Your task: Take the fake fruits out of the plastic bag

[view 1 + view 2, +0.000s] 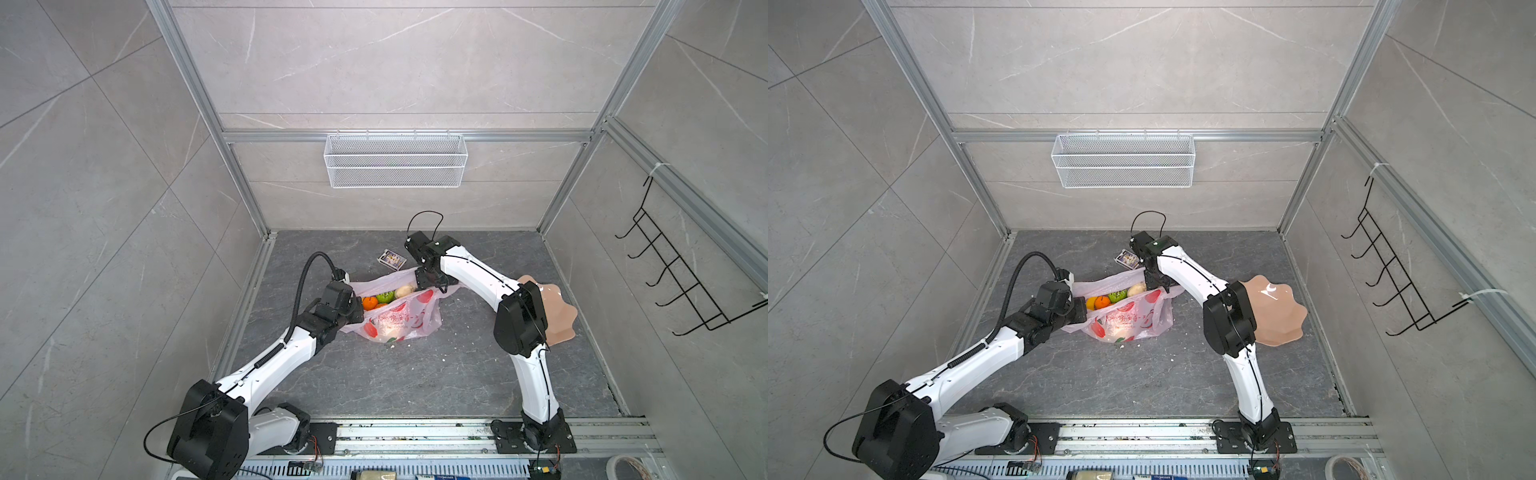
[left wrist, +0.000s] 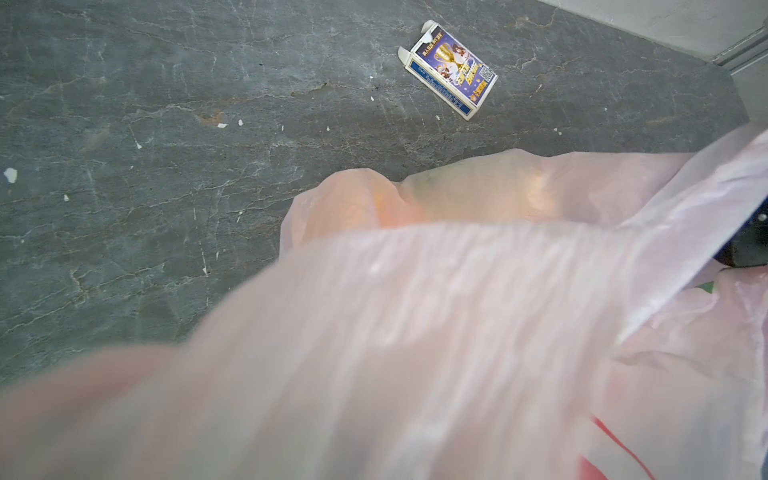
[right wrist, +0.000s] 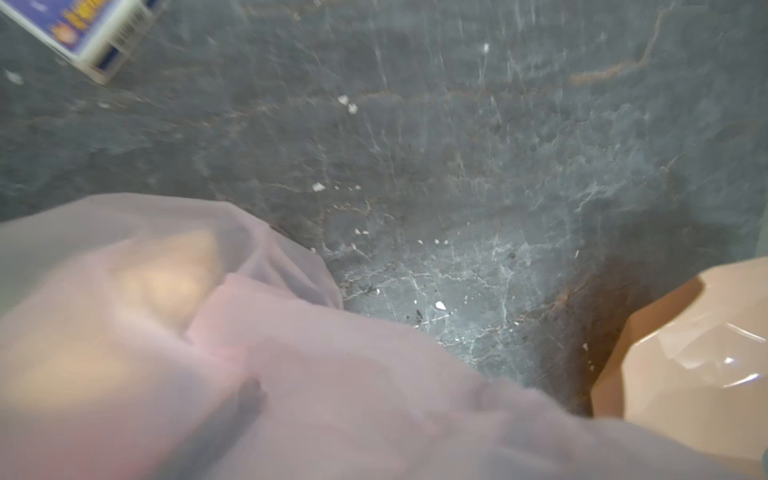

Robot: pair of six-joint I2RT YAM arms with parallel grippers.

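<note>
The pink plastic bag (image 1: 399, 322) (image 1: 1129, 322) lies mid-floor with its mouth stretched open between both grippers. Inside show fake fruits: an orange (image 1: 369, 302), a green round one (image 1: 385, 296) and a beige one (image 1: 405, 290). My left gripper (image 1: 353, 309) is shut on the bag's left rim; bag film (image 2: 457, 311) covers its jaws in the left wrist view. My right gripper (image 1: 432, 284) (image 3: 365, 395) sits at the bag's far right rim. Its fingers (image 3: 245, 399) stand apart, with pink film (image 3: 124, 332) draped over and between them.
A small blue card box (image 1: 391, 259) (image 2: 449, 75) lies just behind the bag. A peach scalloped plate (image 1: 1279, 311) (image 3: 685, 353) rests to the right, under my right arm. A white wire basket (image 1: 395, 160) hangs on the back wall, a black hook rack (image 1: 685, 282) on the right wall.
</note>
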